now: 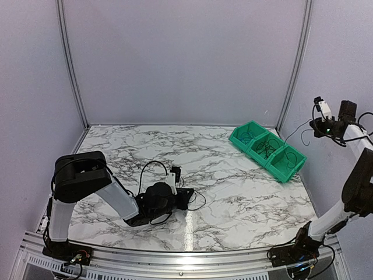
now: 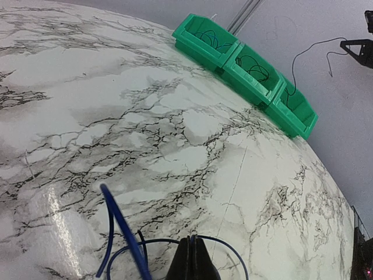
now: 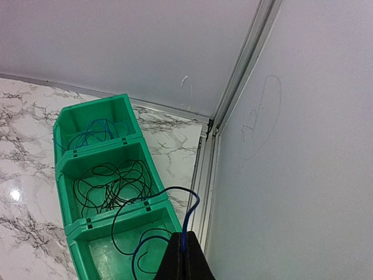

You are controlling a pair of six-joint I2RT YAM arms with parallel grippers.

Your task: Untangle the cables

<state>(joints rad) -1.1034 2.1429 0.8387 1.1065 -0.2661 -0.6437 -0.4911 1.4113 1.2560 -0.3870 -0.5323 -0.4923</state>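
Low over the marble table, my left gripper [image 1: 189,197] [image 2: 195,239] is shut on a thin dark blue cable [image 2: 245,256] that curves out either side of its tips. A brighter blue strand [image 2: 122,224] rises beside it, and black loops [image 1: 145,166] lie around the wrist. My right gripper [image 1: 315,123] [image 3: 184,240] is raised high at the right wall, shut on a thin blue cable [image 3: 192,207]. That cable arches up and hangs down into the nearest compartment of the green bin [image 3: 102,248]. More cables lie in the bin: blue [image 3: 93,131] in the far compartment, black [image 3: 111,184] in the middle.
The green three-compartment bin [image 1: 294,169] [image 2: 309,125] stands at the table's back right, close to the wall. A metal corner post [image 3: 233,105] rises behind it. Grey walls enclose the table on three sides.
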